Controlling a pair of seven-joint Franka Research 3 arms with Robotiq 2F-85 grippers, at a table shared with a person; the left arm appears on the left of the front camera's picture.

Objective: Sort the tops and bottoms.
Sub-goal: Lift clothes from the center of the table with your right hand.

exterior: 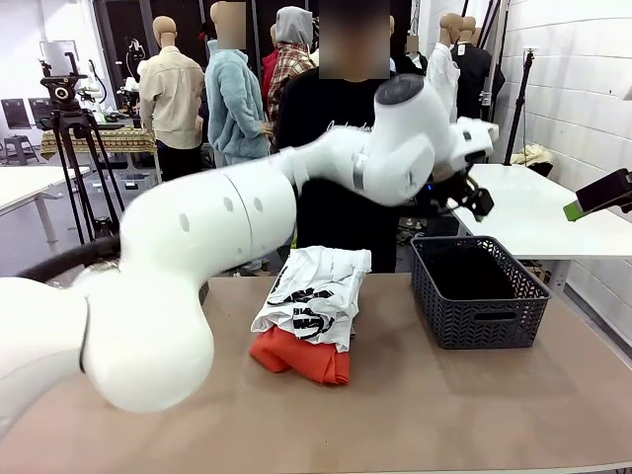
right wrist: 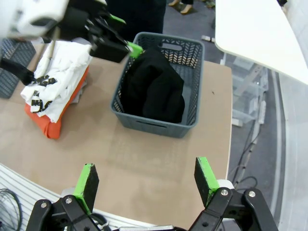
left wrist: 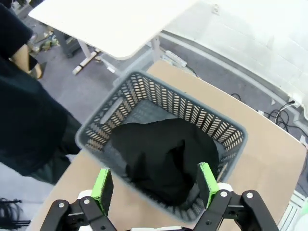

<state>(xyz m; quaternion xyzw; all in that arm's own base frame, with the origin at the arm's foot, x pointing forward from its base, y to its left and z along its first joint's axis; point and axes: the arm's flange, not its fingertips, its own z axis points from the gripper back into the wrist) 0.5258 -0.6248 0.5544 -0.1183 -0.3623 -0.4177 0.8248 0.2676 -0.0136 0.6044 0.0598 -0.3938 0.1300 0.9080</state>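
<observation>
Hanging released over a grey plastic basket (left wrist: pixel 159 91), the left hand (left wrist: pixel 155 185) keeps its two green pads spread wide, with nothing pinched between them. Directly beneath it a black garment (left wrist: pixel 154 159) lies slumped in soft, matte folds and fills most of the basket's floor. The basket is rectangular, its walls are pierced with a herringbone pattern of small slots, and its short end has a cut-out grip.

In the front view the smooth white arm that carries this hand sweeps in from the robot's left and crosses the middle. Below the hand and off toward the robot's left, the tops sit in a loose pile on the tan, matte worktop (exterior: pixel 415 415). A white tee (exterior: pixel 314 296) with bold black print is draped crumpled on top. A bright orange top (exterior: pixel 301 357) is folded flat under it, with its rounded edge poking out toward the robot. The pile stands just beside the basket and does not touch it.

The right hand (right wrist: pixel 147 179) is also released, its green pads set well apart with bare air between them. It hovers above the worktop's near edge. The basket lies ahead of it, and the pile is ahead and off to one side.

A person (exterior: pixel 336 128) in a black shirt stands at the far side, beyond the left hand. A white table (exterior: pixel 533 207) with a smooth rounded corner sits past the basket.
</observation>
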